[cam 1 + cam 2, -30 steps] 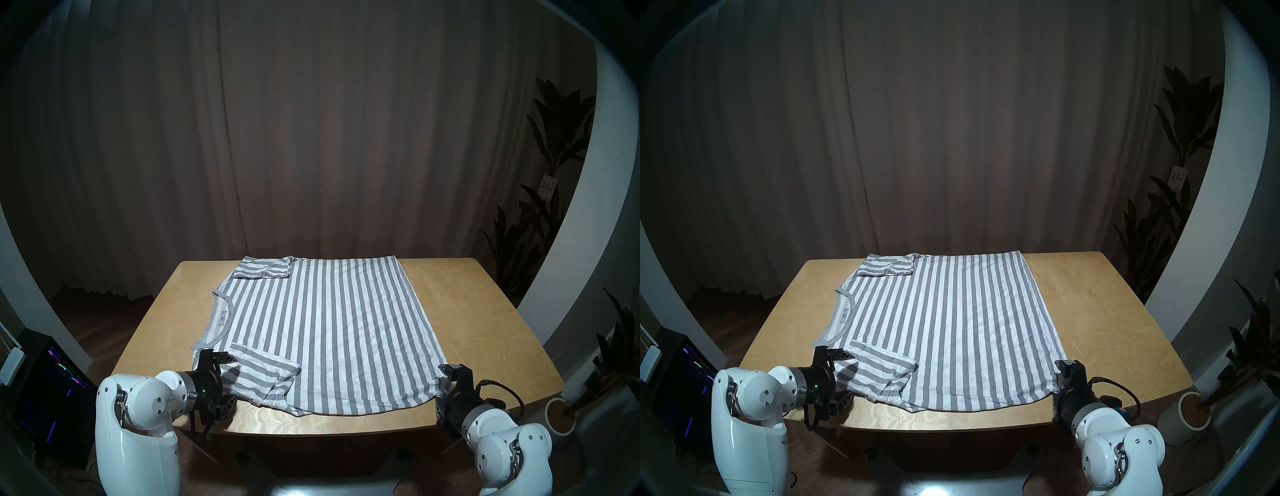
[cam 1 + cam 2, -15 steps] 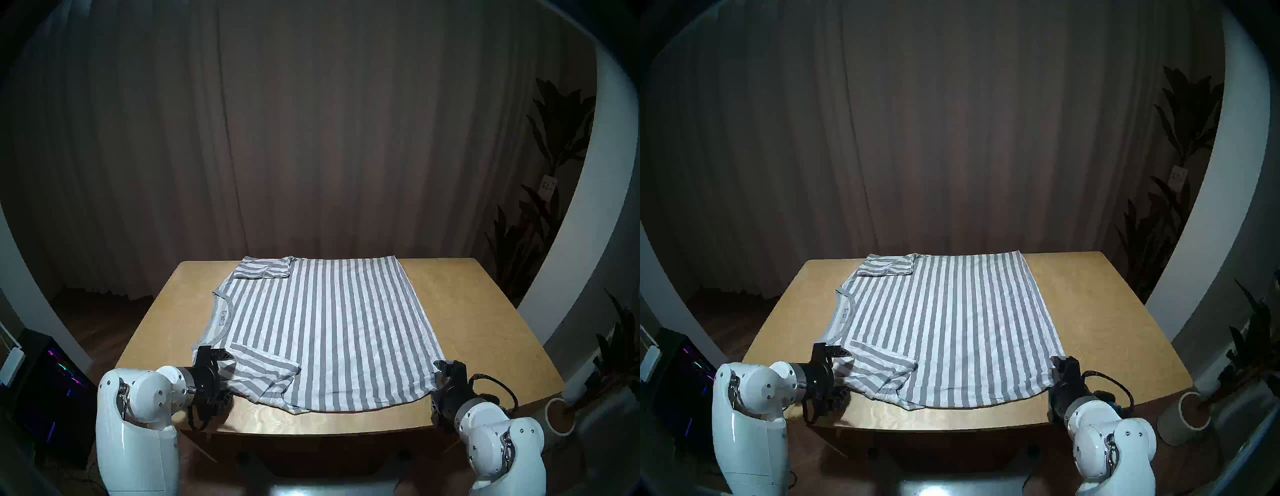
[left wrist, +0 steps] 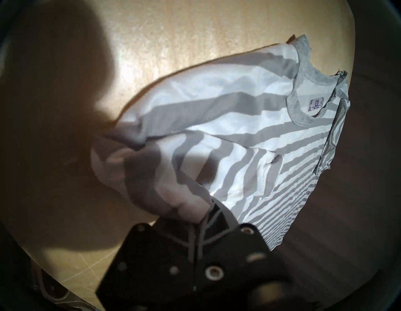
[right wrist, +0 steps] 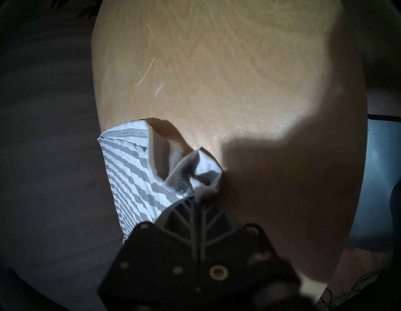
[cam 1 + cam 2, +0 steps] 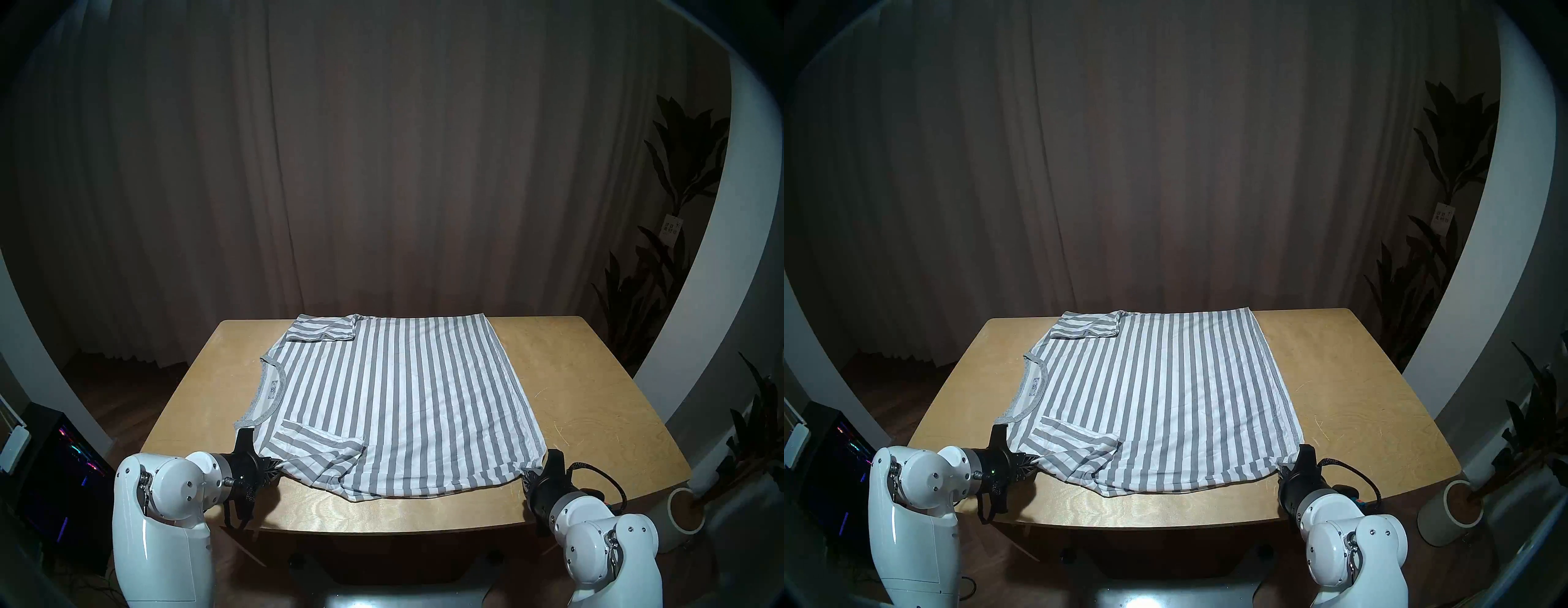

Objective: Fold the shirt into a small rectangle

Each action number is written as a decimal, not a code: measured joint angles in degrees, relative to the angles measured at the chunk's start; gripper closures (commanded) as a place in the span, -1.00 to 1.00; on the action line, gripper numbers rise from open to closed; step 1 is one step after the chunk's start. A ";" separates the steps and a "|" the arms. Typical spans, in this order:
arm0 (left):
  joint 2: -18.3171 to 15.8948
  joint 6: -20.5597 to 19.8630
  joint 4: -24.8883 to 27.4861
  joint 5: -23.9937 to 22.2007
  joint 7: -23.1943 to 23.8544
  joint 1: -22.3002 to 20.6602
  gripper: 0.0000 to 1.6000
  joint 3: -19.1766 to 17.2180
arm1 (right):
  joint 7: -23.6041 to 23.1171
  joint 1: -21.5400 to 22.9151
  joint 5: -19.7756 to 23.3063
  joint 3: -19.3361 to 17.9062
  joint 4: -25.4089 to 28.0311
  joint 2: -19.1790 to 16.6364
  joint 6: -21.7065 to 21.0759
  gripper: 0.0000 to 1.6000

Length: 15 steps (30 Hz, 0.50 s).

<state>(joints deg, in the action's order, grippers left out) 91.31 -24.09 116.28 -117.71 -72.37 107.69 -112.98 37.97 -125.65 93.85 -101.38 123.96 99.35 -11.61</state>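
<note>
The shirt (image 5: 394,403) lies spread on the wooden tabletop (image 5: 594,403), stripes running from the near edge to the far edge, neckband (image 5: 271,395) toward the left side and hem along the right. The far sleeve (image 5: 322,329) is folded in over the body; the near sleeve (image 5: 326,450) likewise lies folded onto the body. The left tool (image 5: 275,466) is pressed together on bunched cloth at the near left shoulder corner; the left wrist view confirms fabric gathered between its closed fingers (image 3: 213,214), with the white neck label (image 3: 316,104) visible beyond. The right tool (image 5: 532,474) is pinching the near hem corner; the right wrist view shows a crumpled fold of striped cloth caught at its fingertips (image 4: 208,195). The near edge of the shirt sags slightly between the two grips and is wrinkled. A potted plant (image 5: 679,178) stands at the far right, clear of the tabletop.
</note>
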 measured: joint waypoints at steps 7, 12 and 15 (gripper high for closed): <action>-0.25 -0.58 1.55 -1.33 -1.39 0.41 1.00 -1.05 | -0.07 0.39 1.35 -1.16 1.83 -0.01 0.25 1.00; -0.47 -1.00 2.65 -2.57 -2.25 -0.44 1.00 -1.24 | -0.07 1.38 2.40 -2.36 3.09 -0.17 0.44 1.00; -0.69 -1.27 2.94 -3.10 -2.53 -1.20 1.00 -1.20 | -0.07 2.24 2.97 -2.78 3.42 -0.41 0.48 1.00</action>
<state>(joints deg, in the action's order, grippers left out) 90.63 -25.36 119.22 -120.81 -74.90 106.49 -114.18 37.90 -123.41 96.82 -104.16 127.38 98.94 -11.13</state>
